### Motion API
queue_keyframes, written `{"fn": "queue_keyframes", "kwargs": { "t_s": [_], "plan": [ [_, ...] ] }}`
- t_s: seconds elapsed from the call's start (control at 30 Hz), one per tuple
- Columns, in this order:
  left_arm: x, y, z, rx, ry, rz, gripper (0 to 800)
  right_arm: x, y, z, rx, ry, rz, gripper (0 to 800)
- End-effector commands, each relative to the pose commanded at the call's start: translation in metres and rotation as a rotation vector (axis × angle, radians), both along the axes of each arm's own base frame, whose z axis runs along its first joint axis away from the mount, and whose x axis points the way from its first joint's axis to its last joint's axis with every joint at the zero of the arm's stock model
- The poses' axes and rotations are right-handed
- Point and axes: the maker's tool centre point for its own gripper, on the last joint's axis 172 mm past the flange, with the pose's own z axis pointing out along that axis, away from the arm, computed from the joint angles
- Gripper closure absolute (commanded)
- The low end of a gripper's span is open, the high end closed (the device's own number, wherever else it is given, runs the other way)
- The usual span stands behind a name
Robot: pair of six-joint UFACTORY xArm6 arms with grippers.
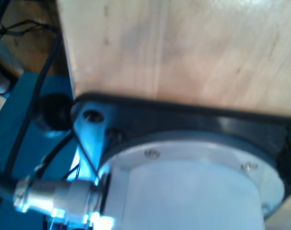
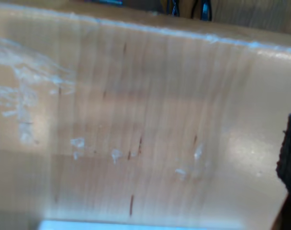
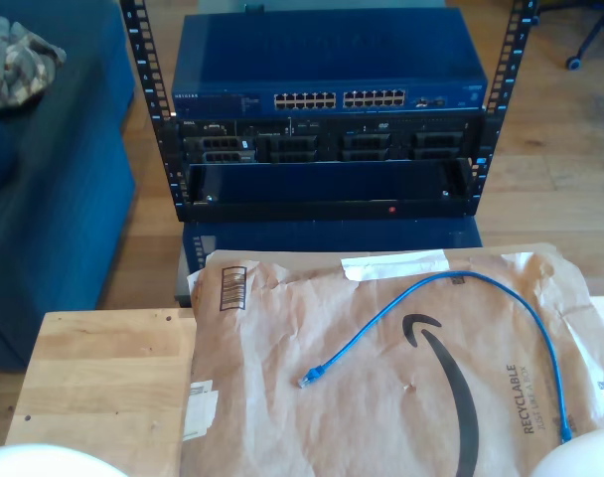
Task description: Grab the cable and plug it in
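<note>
Gripper state: both open; second gripper (image 2: 145, 143) with only dark finger edges visible over bare wooden tabletop (image 2: 150, 96), first wrist view looking at an arm's base flange (image 1: 193, 172) on the same wood. Well apart from both: the cable (image 3: 314, 374), bright blue, arching loose across a brown paper mailer (image 3: 381, 397), one plug (image 3: 309, 379) near its middle, the other toward the exterior view's right. Beyond it, the switch (image 3: 327, 79) with port rows. Likely risks: crinkled paper sliding under a pinch; thin cable slipping or twisting, leaving the plug misaligned.
</note>
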Motion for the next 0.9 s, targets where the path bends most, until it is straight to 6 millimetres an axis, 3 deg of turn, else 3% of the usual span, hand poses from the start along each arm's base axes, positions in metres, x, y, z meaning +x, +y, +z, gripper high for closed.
{"fn": "queue_keyframes", "kwargs": {
  "t_s": [0.1,0.17,0.3,0.43,0.53,0.63,0.77,0.9],
  "plan": [
    [0.008,0.010,0.028,-0.021,0.007,-0.014,0,0.001,-0.013,0.033,-0.008,0.006,-0.049,2],
    [0.016,0.021,0.047,-0.013,0.026,-0.015,0,0.012,-0.026,0.053,-0.041,0.009,-0.060,1],
    [0.044,0.050,0.087,0.048,0.077,-0.016,0,0.055,-0.042,0.078,-0.112,0.000,-0.053,1],
    [0.084,0.062,0.112,0.107,0.118,-0.027,0,0.105,-0.038,0.092,-0.154,-0.015,-0.055,2],
    [0.124,0.060,0.123,0.155,0.135,-0.034,0,0.146,-0.019,0.097,-0.167,-0.025,-0.060,2],
    [0.161,0.044,0.128,0.187,0.158,-0.049,0,0.185,0.008,0.101,-0.171,-0.025,-0.061,2],
    [0.202,0.006,0.127,0.211,0.192,-0.088,0,0.231,0.052,0.109,-0.178,-0.037,-0.044,3],
    [0.230,-0.037,0.125,0.208,0.207,-0.135,0,0.263,0.109,0.118,-0.169,-0.005,0.012,6]
  ]
}}
